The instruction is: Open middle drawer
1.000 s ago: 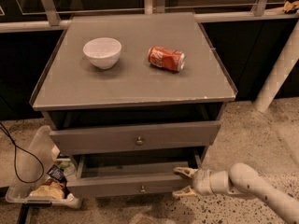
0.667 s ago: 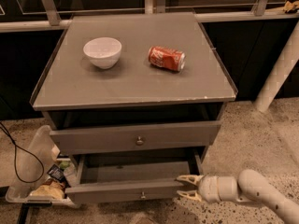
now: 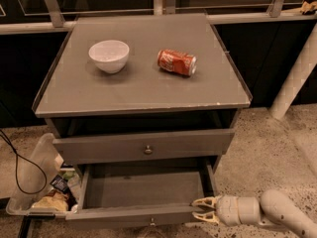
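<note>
The middle drawer (image 3: 130, 215) is a wide grey drawer pulled well out of the cabinet, so its bare inside shows. Its small round knob (image 3: 152, 222) sits at the centre of the front, near the bottom edge of the view. My gripper (image 3: 194, 209) is at the right end of this drawer's front, coming in from the lower right. Its two pale fingers (image 3: 204, 201) are spread apart, one above and one below the front's top edge, with the tips at the drawer's corner. The shorter top drawer (image 3: 143, 145) above is nearly closed.
A white bowl (image 3: 109, 55) and a red soda can (image 3: 176, 62) lying on its side sit on the cabinet top (image 3: 143, 90). A clear plastic bin (image 3: 34, 192) with clutter and a black cable (image 3: 20, 167) are on the floor at the left. A white post (image 3: 296, 78) stands at the right.
The middle drawer has slid further out toward the camera. My gripper has moved with it, toward the camera, staying at the front's right end.
</note>
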{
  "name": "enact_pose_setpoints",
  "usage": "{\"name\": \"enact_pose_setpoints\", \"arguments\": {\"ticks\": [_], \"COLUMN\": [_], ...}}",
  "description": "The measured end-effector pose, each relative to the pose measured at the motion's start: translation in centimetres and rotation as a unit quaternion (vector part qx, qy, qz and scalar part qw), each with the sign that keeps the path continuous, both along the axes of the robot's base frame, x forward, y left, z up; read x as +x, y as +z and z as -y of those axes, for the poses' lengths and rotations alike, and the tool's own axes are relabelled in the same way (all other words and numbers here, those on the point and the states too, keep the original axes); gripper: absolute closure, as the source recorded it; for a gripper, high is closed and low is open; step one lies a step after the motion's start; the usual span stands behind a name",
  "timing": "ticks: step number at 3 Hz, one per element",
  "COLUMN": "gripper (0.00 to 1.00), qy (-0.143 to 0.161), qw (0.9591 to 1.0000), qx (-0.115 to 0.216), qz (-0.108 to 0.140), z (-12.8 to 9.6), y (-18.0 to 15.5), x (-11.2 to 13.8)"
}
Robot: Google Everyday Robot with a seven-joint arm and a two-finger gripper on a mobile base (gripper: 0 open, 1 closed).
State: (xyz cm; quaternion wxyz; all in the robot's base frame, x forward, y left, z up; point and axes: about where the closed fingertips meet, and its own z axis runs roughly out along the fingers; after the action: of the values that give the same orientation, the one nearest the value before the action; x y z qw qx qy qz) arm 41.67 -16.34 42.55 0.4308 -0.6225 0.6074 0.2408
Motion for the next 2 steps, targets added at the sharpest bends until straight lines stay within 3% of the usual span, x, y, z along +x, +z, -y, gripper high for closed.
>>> {"name": "enact_pose_setpoints", "arguments": {"ticks": [2], "gripper": [0.59], "qy": [0.0], "qw": [1.0], "qx": [0.0], "qz": [0.0], "z": [-0.01], "y": [0.0], "x": [0.0]}}
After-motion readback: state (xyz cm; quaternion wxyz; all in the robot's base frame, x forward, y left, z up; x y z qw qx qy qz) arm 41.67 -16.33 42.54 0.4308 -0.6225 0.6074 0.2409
